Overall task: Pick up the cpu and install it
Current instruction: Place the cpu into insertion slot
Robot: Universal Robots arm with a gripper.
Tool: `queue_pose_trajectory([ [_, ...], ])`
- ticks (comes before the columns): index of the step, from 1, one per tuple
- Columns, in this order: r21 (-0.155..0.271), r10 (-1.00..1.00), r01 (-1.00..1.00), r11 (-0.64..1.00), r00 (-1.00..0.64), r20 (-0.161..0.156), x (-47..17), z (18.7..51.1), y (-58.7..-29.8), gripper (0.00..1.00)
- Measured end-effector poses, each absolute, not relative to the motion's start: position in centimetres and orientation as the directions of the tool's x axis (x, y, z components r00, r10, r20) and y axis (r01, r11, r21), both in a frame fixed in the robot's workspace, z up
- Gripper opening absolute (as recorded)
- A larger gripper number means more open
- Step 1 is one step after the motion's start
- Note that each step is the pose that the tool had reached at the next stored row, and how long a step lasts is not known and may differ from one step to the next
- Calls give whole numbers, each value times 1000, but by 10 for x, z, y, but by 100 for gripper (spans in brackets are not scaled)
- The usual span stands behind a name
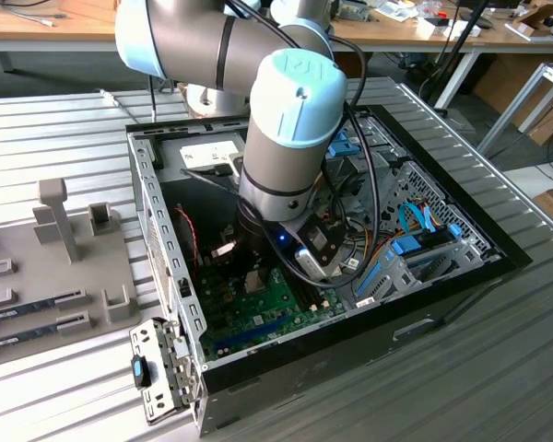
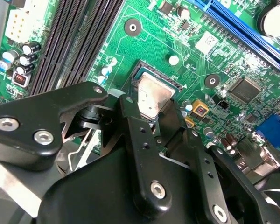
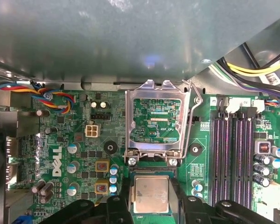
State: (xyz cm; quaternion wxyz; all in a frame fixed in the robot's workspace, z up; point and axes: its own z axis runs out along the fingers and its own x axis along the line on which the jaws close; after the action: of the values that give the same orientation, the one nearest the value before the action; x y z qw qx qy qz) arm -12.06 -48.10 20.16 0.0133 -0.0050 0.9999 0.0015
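The cpu [image 3: 151,192] is a silver-topped square with a green rim, sitting low over the open socket [image 3: 152,173] on the green motherboard [image 3: 84,186]. My gripper [image 3: 151,201] is shut on the cpu, a black finger [image 3: 122,200] tight against each side. In the second wrist view the cpu [image 2: 154,95] lies inside the socket's dark frame, with the gripper [image 2: 155,116] straddling it. In the exterior view the gripper [image 1: 247,265] reaches down into the computer case [image 1: 157,221].
The socket's metal load plate [image 3: 157,93] stands flipped up beside its lever. Black memory slots [image 3: 231,158] flank the socket and coloured cables [image 3: 42,100] lie near it. Blue card slots [image 2: 242,28] run nearby. A grey fixture tray [image 1: 37,313] sits at the exterior view's left.
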Motion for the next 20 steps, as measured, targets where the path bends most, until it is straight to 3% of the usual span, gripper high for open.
queue_pose_trajectory([
  [20, -8, -10, -10, 1000, -1000, -25, -118, 201, -483, 43],
])
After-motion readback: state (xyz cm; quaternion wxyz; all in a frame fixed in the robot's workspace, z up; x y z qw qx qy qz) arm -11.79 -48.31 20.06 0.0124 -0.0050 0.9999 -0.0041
